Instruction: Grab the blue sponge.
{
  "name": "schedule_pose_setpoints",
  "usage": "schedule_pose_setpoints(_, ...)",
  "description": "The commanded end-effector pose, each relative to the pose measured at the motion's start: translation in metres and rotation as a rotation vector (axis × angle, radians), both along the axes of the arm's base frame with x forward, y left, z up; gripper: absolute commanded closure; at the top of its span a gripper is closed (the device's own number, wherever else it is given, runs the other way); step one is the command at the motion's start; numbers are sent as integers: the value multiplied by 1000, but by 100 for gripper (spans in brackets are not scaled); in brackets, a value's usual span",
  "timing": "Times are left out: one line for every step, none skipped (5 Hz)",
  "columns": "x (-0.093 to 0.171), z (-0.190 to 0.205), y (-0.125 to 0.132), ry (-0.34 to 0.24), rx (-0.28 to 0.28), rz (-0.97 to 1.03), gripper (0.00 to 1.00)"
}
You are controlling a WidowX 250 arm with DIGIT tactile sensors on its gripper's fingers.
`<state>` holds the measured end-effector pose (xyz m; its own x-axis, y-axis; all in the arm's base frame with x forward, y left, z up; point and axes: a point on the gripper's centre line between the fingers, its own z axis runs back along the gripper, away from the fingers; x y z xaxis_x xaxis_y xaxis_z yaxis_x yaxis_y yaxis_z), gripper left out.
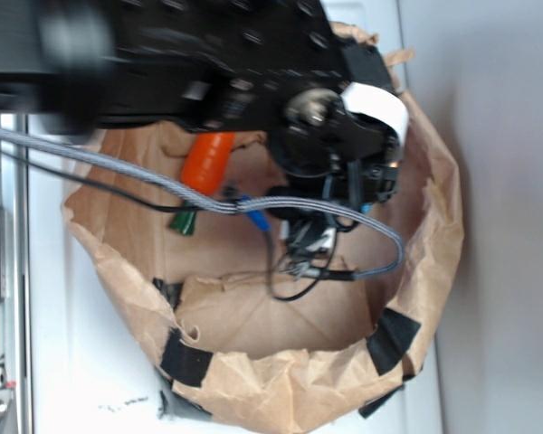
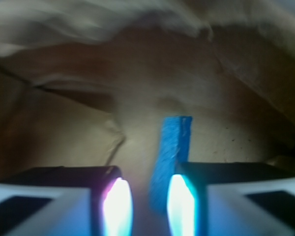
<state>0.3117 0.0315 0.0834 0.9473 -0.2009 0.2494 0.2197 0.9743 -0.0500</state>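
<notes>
The gripper (image 2: 150, 201) has its two fingers a little apart, and the sponge (image 2: 171, 157) stands on its thin edge in the gap between them. It sits close against the finger at 3 o'clock, with some room left on the 9 o'clock side, so I can't tell if it is pinched yet. The sponge pokes out past the fingertips toward 12 o'clock. It looks soft, light and a bit rough, so I think it will squash when squeezed and will not slip or break. A good place to hold it is across its two flat sides, near the middle, which is about where the fingers are now. In the outside view the black arm (image 1: 208, 54) reaches in from 10 o'clock and bends down into a brown paper bowl (image 1: 434, 226). Only a small bit of blue shows under the wrist there. A gray cable (image 1: 163, 185) hangs across from 9 o'clock. The carrot (image 1: 208, 161) lies at about 11 o'clock from the gripper, near it but not touching. Black tape (image 1: 185, 357) holds the paper rim at 6 o'clock.
</notes>
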Motion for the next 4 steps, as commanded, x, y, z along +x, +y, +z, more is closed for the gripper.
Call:
schedule_pose_setpoints(32,2,8,-69,16,30,0)
schedule_pose_setpoints(39,-9,5,-51,19,45,0)
schedule_pose_setpoints(42,-20,2,-42,41,75,0)
schedule_pose_setpoints(41,-25,2,-46,71,116,85)
